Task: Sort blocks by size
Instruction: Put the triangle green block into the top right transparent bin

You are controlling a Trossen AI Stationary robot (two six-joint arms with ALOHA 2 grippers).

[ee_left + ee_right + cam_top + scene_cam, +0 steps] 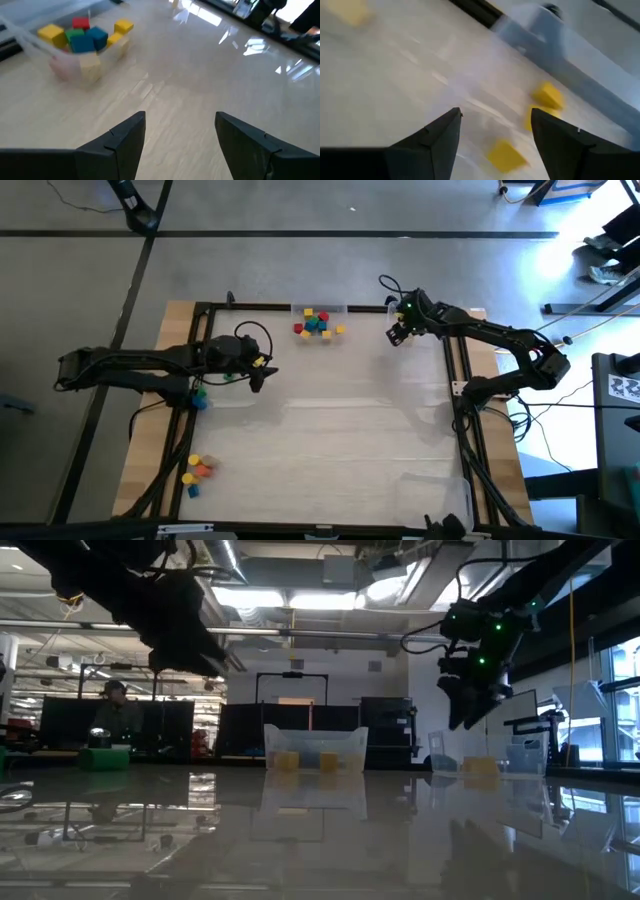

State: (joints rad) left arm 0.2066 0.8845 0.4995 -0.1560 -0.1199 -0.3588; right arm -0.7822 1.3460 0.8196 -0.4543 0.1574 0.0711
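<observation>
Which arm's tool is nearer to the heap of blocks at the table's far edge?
Left, narrowly. The right tool hangs open well to the right of the heap of blocks; the left tool, also open, sits nearer the table's left side.

Overhead, table-level, two close wrist views

The dark left arm reaches in from the table's left side, its two-finger left gripper [258, 376] raised above the surface with fingers [120, 145] spread apart. The dark right arm bends in from the right, its right gripper [397, 333] held high near the far edge, fingers [437, 142] parted.
</observation>
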